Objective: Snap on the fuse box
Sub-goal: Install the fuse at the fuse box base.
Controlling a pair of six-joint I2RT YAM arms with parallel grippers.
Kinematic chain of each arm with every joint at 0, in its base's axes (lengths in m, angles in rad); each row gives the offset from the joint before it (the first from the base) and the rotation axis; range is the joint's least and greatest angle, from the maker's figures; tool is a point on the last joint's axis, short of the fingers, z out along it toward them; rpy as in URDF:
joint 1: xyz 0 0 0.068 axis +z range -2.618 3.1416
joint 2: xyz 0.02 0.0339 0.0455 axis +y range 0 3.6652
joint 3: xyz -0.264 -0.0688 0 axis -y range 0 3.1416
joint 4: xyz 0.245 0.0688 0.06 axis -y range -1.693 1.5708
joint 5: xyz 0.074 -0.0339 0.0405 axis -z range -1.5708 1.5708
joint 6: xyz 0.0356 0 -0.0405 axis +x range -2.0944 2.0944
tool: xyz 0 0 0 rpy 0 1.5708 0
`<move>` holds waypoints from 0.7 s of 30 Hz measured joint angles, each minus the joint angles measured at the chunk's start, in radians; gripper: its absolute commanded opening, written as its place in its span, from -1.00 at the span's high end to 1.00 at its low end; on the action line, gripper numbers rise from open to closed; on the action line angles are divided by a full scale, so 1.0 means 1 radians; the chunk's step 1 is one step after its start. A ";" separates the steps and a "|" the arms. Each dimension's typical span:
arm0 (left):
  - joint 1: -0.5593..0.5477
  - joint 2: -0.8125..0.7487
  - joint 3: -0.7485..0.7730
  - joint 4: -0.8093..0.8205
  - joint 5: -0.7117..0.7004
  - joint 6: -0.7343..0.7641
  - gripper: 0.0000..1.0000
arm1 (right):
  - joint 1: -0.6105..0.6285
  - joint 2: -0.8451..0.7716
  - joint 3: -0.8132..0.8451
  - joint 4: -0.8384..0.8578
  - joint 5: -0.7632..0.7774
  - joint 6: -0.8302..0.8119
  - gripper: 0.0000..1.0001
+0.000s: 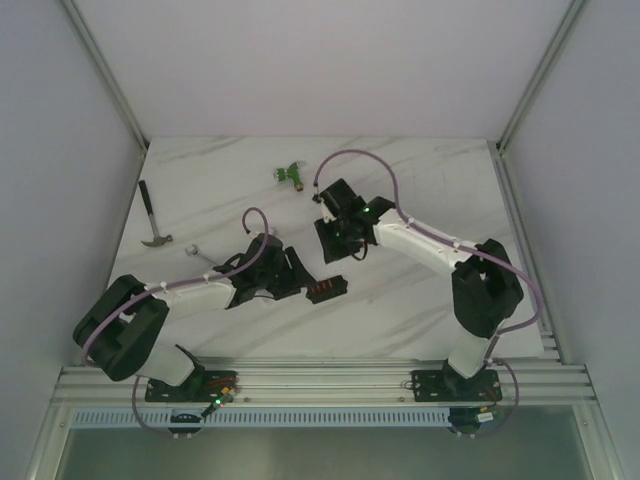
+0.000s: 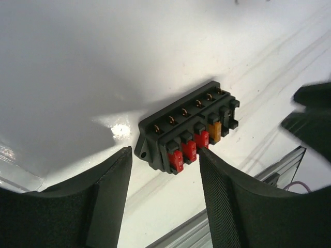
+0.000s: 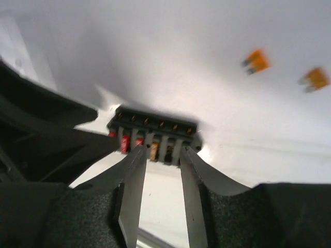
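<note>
The fuse box is a small black block with three red fuses and one orange fuse in its slots, lying flat on the white marble table. In the left wrist view it sits just beyond my fingertips. My left gripper is open and empty, just left of the box in the top view. My right gripper is open and empty, with the box just past its tips. In the top view the right gripper hangs just behind the box.
Two loose orange fuses lie on the table beyond the box. A green T-shaped connector lies at the back. A hammer lies at the left edge, with a small metal part near it.
</note>
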 measured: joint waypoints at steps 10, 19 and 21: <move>0.013 -0.026 0.022 -0.004 -0.061 0.027 -0.74 | -0.085 0.092 0.137 0.035 0.250 0.051 -0.20; 0.043 -0.026 0.023 -0.005 -0.079 0.052 -0.83 | -0.109 0.285 0.196 0.039 0.334 0.151 -0.13; 0.048 -0.026 0.023 -0.005 -0.079 0.053 -0.83 | -0.114 0.306 0.202 0.036 0.336 0.168 -0.09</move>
